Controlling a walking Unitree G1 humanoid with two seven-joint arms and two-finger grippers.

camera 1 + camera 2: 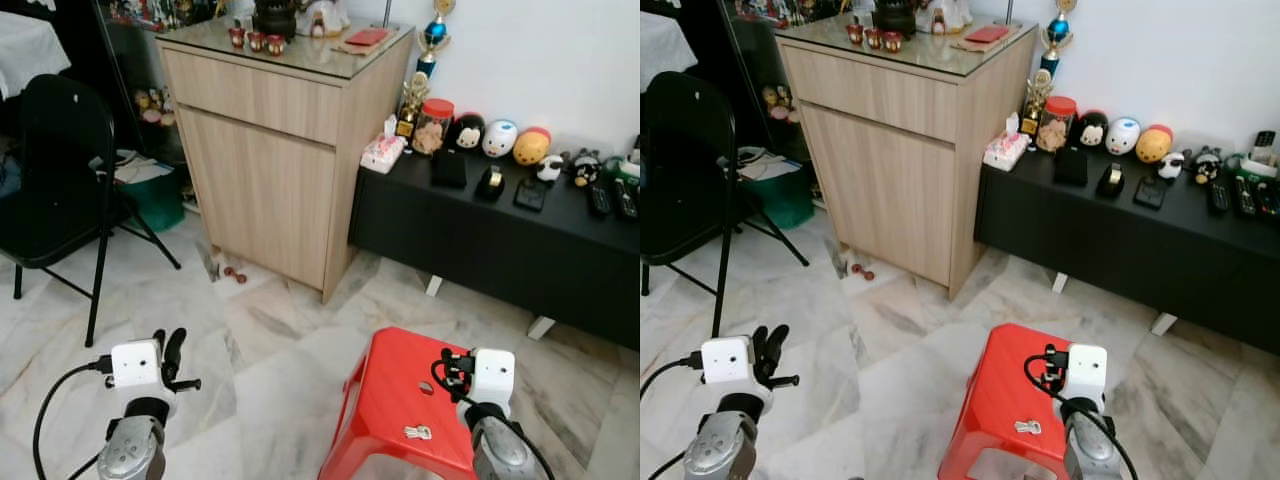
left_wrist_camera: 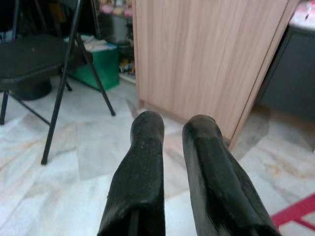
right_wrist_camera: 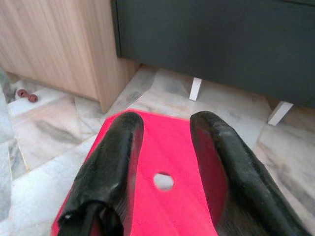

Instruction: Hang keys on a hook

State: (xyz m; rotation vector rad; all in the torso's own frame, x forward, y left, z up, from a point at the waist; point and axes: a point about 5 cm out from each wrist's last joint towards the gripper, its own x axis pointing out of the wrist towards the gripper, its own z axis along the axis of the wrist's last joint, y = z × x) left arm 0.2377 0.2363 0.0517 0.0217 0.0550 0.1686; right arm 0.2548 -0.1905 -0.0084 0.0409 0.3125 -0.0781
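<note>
Both of my grippers hang low at the front. Keys (image 1: 418, 432) lie flat on the red stool (image 1: 390, 380), near its front edge, their long axis running roughly left to right. My right gripper (image 1: 447, 368) hovers over the stool, fingers parted and empty, with the keys just below and slightly to its left. My left gripper (image 1: 172, 358), over bare floor, holds nothing, fingers slightly apart, well away from the keys, so the right arm looks better placed.
</note>
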